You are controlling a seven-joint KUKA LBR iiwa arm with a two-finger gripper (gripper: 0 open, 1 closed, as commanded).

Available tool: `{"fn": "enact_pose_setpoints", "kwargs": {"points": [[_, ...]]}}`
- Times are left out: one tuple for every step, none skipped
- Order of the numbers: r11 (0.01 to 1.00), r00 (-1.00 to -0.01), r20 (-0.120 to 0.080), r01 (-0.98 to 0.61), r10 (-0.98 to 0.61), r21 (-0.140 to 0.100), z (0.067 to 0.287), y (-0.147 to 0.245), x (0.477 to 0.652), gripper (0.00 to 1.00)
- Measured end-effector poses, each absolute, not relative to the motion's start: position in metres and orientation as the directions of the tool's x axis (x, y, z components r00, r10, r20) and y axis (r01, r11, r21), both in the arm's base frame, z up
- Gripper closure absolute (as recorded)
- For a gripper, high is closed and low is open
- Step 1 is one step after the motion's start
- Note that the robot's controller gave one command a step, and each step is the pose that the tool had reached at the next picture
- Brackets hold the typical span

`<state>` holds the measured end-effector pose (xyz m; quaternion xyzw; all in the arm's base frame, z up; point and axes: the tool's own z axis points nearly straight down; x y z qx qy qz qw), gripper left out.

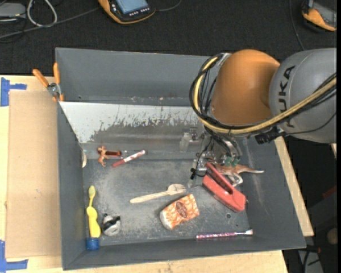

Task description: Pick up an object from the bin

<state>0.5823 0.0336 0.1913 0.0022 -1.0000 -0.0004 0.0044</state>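
The gripper is down low on the right side of the bin, tucked under the arm's orange cover. Whether it is spread or closed, I cannot tell from this angle. Just beside it on the bin floor lies a long red stapler, slanting down toward the right, with its upper end right at the gripper. A small toy lizard crowds the same spot, lying against the stapler's upper edge. To the left, a wooden spoon points its bowl toward the stapler. An orange patterned pouch sits just below the spoon. A thin pink stick runs along the front wall. Well apart on the left lie a yellow toothbrush and a red-and-white pen.
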Motion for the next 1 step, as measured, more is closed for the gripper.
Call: {"fn": "enact_pose_setpoints", "kwargs": {"points": [[1.000, -1.000, 0.001, -0.003, -0.003, 0.001, 0.1961, 0.0334, 0.5838, 0.00]]}}
